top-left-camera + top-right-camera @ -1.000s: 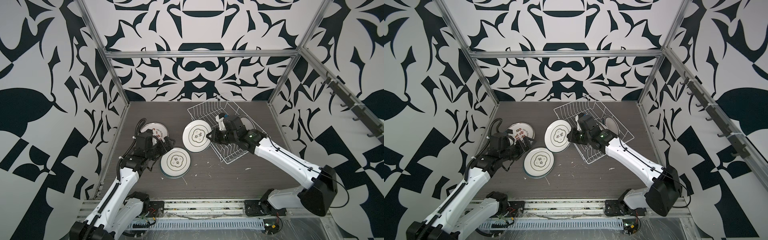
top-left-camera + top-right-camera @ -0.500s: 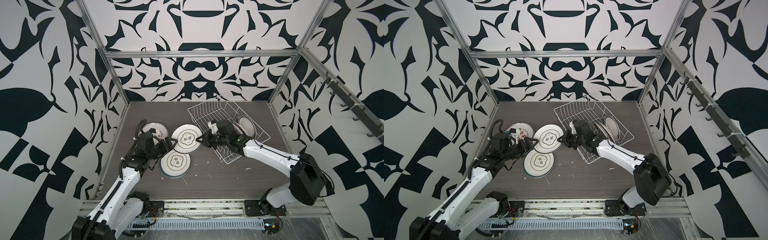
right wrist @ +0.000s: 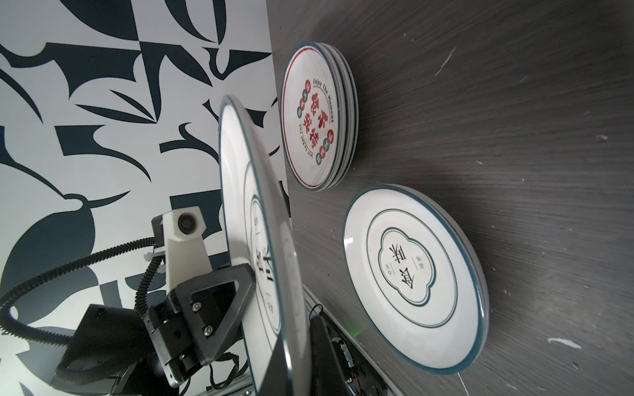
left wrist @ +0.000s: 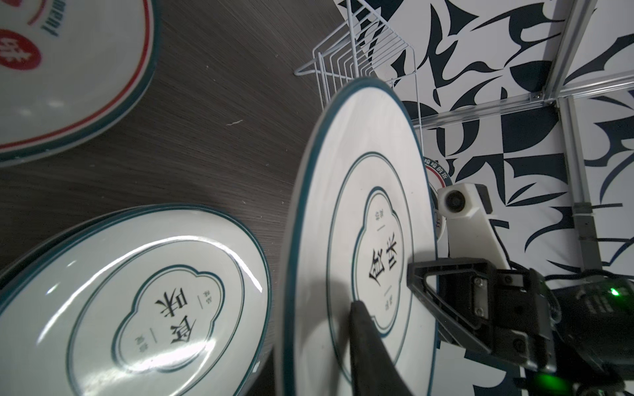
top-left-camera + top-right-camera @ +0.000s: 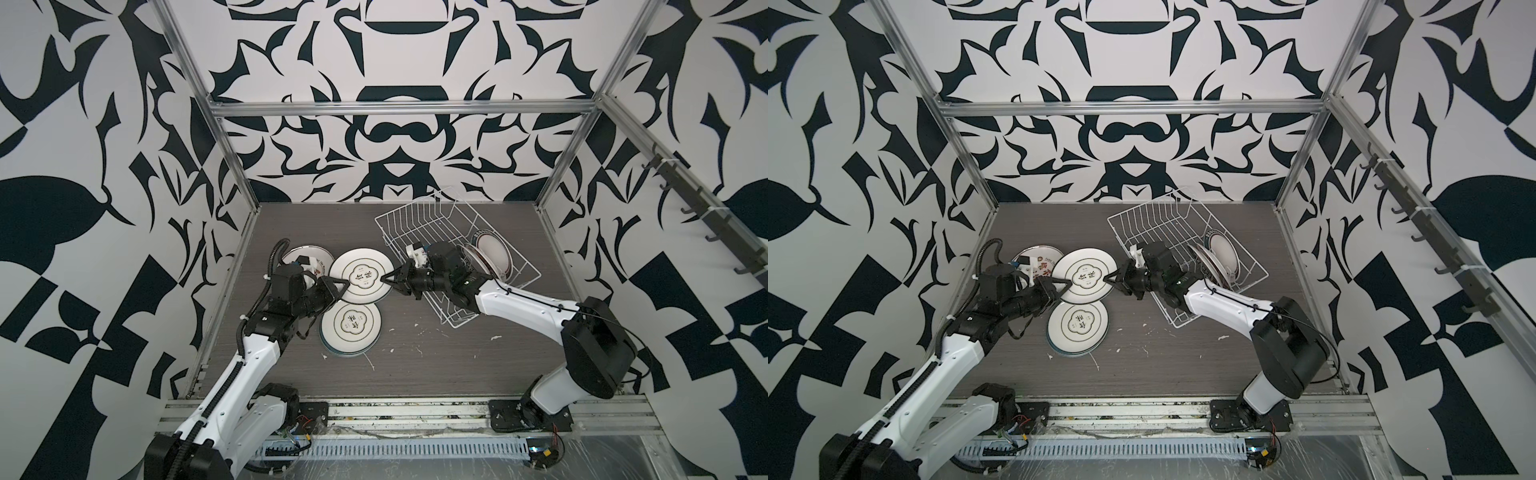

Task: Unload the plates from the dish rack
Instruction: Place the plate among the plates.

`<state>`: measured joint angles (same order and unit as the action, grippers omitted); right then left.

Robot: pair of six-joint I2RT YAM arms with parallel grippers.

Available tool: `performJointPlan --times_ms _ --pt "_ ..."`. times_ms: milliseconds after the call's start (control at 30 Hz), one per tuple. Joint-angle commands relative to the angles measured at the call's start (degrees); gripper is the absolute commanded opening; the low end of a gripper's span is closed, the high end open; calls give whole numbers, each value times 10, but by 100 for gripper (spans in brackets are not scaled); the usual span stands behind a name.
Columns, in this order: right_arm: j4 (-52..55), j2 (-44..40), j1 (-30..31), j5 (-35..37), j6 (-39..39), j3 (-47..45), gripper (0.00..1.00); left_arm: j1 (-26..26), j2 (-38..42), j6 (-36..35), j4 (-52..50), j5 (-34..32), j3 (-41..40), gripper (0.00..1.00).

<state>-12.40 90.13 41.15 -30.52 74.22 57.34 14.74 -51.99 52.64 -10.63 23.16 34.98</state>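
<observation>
Pinching opposite edges of one plate (image 5: 362,270), the left gripper (image 5: 341,286) and right gripper (image 5: 385,279) share it. The rack (image 5: 432,224) sits behind the right gripper.

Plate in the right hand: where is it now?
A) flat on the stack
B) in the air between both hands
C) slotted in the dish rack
B: the plate is raised, the right hand shut on one edge, the left hand astride the opposite edge.
</observation>
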Motion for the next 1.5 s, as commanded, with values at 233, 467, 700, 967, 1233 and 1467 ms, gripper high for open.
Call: performJointPlan --times_ms 233,467,700,967,1233,1467 --pt "-18 3 15 -17 -40 28 19 6 30 -41 -71 -19 3 1" --pt "162 -17 15 41 -150 72 42 5 62 -56 -129 -50 18 0" --pt "402 -40 15 164 -307 163 68 5 74 -63 -202 -75 28 0" --pt "589 -61 14 330 -405 254 99 4 107 -59 -242 -103 5 0" --pt "630 -68 14 375 -432 272 99 3 109 -51 -238 -118 -23 0" --pt "648 -68 14 400 -439 276 100 3 107 -52 -232 -139 -46 0"
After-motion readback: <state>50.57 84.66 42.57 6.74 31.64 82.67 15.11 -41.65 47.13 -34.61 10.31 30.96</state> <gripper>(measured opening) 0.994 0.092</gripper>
